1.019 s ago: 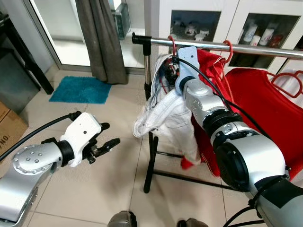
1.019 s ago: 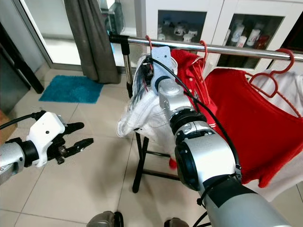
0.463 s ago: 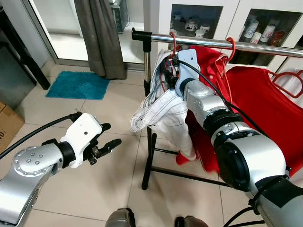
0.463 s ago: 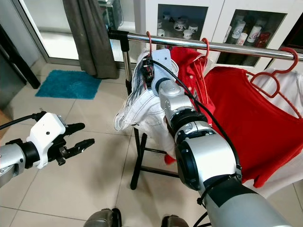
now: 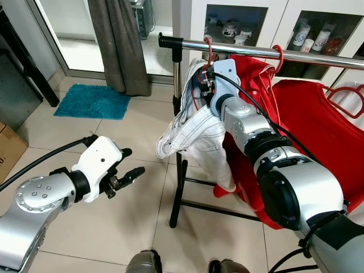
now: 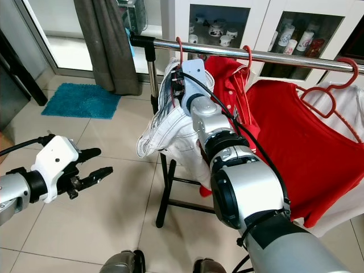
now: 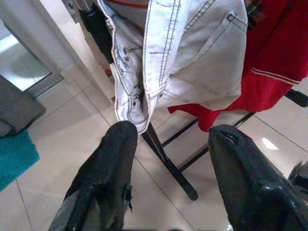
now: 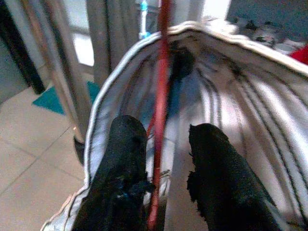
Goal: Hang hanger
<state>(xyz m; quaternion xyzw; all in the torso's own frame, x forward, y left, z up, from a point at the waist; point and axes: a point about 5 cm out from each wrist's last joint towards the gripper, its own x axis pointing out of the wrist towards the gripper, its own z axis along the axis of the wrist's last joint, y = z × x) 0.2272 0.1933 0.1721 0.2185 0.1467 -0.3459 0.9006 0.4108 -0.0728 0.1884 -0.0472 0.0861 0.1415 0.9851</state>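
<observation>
A red hanger (image 5: 209,50) carrying a white stitched garment (image 5: 199,128) has its hook over the chrome rail (image 5: 318,57), close to the rail's left end. My right gripper (image 5: 203,85) is raised just under the rail, up against the garment's top. In the right wrist view its fingers (image 8: 126,173) stand apart on either side of the hanger's red wire (image 8: 159,110), so the right gripper (image 8: 166,149) is open. My left gripper (image 5: 132,161) hangs low on the left over the floor tiles, open and empty.
Red shirts (image 5: 307,119) on red hangers fill the rail to the right. The rack's black post and foot (image 5: 179,193) stand just ahead. A grey curtain (image 5: 119,40), a teal mat (image 5: 94,102), a cardboard box (image 5: 7,151) and a glass-door cabinet (image 5: 239,23) surround it.
The view has shifted a little. The hanger and my right gripper keep their place at the rail; the garment's hem has swung slightly. My left gripper has not moved.
</observation>
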